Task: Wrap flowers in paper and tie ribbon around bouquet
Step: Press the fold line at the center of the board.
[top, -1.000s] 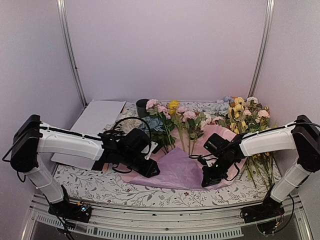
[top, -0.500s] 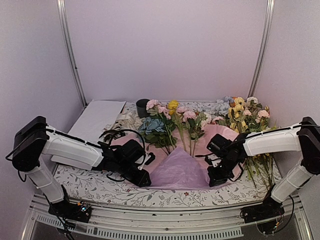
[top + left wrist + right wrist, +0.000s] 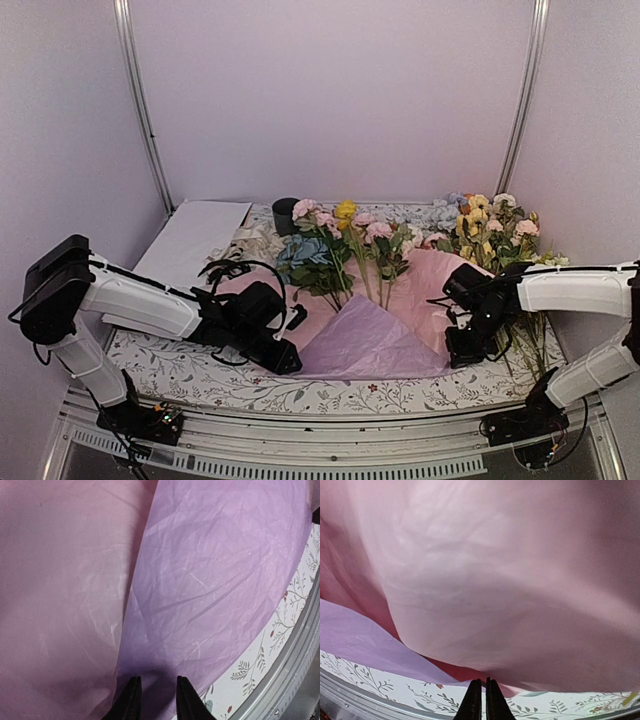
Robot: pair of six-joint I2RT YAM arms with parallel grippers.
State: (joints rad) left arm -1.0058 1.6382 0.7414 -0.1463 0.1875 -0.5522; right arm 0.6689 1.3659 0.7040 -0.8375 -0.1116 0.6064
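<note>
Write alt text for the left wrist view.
Crumpled lilac-purple wrapping paper fills most of the frame, beside a smoother pinkish layer on the left. The left gripper sits at the bottom edge; floral-printed tablecloth shows lower right.

Three plain walls close the space: a back wall (image 3: 330, 100) and two side walls, the left (image 3: 60, 120) and the right (image 3: 600, 130). All are smooth and pale, with a lilac tint under soft, even light. A thin metal post stands in each back corner, one left (image 3: 140, 100) and one right (image 3: 522, 95). The worktop (image 3: 150, 352) carries a white cloth (image 3: 330, 392) printed with small leafy twigs, and a grey metal rail (image 3: 330, 442) runs along its near edge.
</note>
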